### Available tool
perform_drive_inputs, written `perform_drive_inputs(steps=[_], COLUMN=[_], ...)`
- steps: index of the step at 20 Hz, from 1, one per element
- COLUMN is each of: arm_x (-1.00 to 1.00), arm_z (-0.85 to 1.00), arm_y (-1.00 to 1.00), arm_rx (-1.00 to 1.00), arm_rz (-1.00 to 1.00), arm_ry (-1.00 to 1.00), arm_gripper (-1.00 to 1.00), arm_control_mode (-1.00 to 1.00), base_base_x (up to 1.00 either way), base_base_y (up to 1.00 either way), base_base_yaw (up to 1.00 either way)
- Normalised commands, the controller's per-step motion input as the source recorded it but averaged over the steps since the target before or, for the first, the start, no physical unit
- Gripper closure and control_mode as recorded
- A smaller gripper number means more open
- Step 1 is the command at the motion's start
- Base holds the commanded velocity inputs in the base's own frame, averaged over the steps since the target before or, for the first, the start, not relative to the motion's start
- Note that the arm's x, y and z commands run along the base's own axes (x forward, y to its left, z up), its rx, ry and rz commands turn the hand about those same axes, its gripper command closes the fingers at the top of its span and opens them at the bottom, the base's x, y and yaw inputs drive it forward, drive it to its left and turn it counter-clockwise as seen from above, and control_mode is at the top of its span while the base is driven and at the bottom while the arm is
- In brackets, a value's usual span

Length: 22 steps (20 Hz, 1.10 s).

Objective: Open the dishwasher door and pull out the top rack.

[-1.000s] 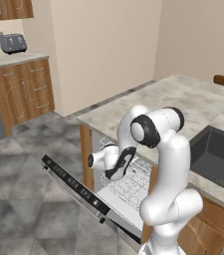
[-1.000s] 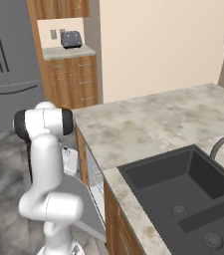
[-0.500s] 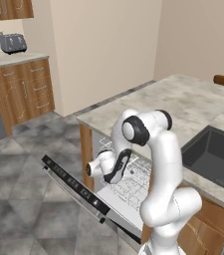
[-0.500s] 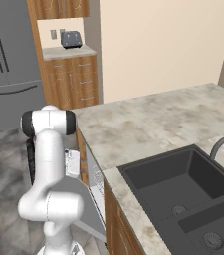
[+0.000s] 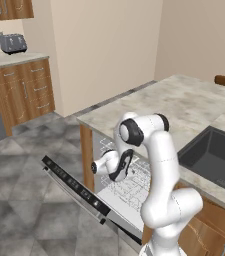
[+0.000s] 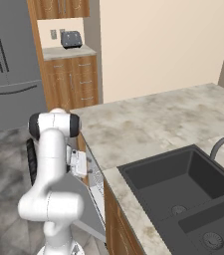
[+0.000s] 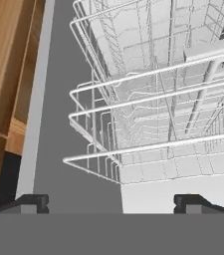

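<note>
The dishwasher door (image 5: 73,184) hangs open, tilted down toward the floor, with its black button strip along the outer edge; its grey panel (image 6: 87,206) also shows from the side. Inside the cavity under the counter sits the pale wire top rack (image 5: 105,148). My gripper (image 5: 123,168) hovers over the open door, right at the cavity mouth, and it is seen again beside the counter end (image 6: 78,163). In the hand view the gripper (image 7: 112,204) is open, with nothing between its fingertips (image 7: 34,201), and it looks straight at the wire rack rails (image 7: 151,97) a short way off.
A stone counter (image 5: 184,107) with a dark sink (image 5: 214,155) runs to the right, above the dishwasher. Wooden cabinets (image 5: 29,92), a toaster (image 5: 13,44) and a grey fridge (image 6: 9,74) stand at the far wall. A wooden panel (image 7: 6,74) borders the cavity.
The arm's upper joint has swung a little to the left and the hand has shifted slightly lower at the cavity mouth. The jaws stay open and the door stays down.
</note>
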Motion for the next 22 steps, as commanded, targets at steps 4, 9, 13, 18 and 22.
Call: perform_drive_inputs(steps=[4,9,13,18,22], arm_x=[0.34,0.36,0.46,0.43,0.16], arm_z=[-0.22,0.00,0.00,0.00,-0.33], arm_y=[-0.01,-0.02,-0.11,-0.07,0.00], arm_rx=[-0.08,-0.01,-0.01,-0.06,-0.11], arm_rz=[0.02,0.00,0.00,0.00,0.01], arm_ry=[-0.07,-0.01,0.00,-0.01,-0.03], arm_gripper=[-1.00,-1.00,-1.00,-1.00,-1.00], arm_control_mode=[-1.00,-1.00,-1.00,-1.00,-1.00], base_base_x=[0.00,0.00,0.00,0.00,0.00], base_base_y=[0.00,0.00,0.00,0.00,0.00], base_base_yaw=[0.00,0.00,0.00,0.00,0.00])
